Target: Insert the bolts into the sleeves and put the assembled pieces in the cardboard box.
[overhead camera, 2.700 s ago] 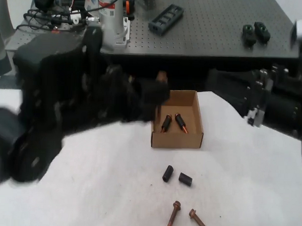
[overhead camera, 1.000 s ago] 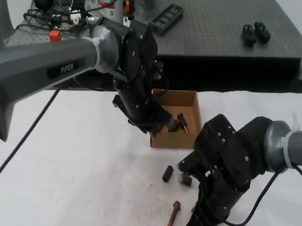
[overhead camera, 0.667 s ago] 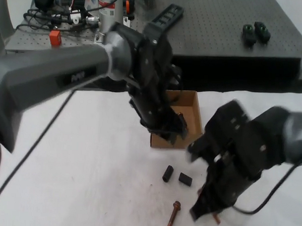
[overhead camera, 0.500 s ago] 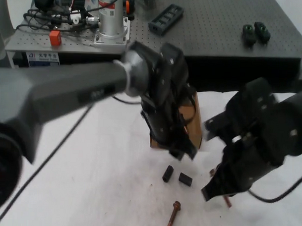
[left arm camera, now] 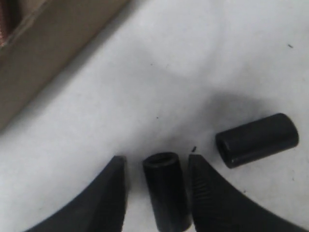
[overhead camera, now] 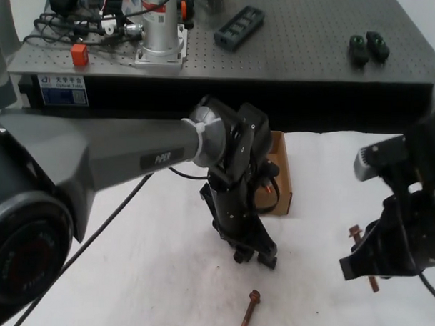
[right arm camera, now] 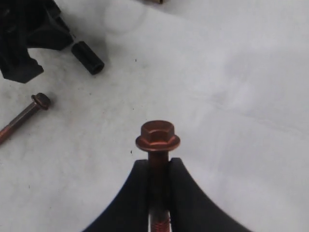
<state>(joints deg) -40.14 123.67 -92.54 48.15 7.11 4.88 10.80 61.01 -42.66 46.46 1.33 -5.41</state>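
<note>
Your left gripper [left arm camera: 155, 158] is down at the white cloth [overhead camera: 127, 288], just in front of the cardboard box [overhead camera: 285, 181]. Its jaws are parted. One black sleeve [left arm camera: 166, 193] lies flat between the fingers [left arm camera: 113, 193], lengthwise along them, open end pointing away from the wrist. A narrow strip of cloth shows on each side of it, so the fingers stand around the sleeve without pressing on it.

The second sleeve [left arm camera: 256, 140] lies on the cloth just outside one finger, set crosswise to the first and apart from it.

Your right gripper [right arm camera: 158, 166] is off to the right of the bench, raised above the cloth and well apart from the box. Its jaws are closed on the shank of a copper-coloured bolt [right arm camera: 157, 137]. The flanged hex head stands just past the fingertips, and the threaded end shows between the fingers nearer the wrist.

The second bolt [overhead camera: 248, 314] lies loose on the cloth, near the sleeves on the side away from the box.
</note>
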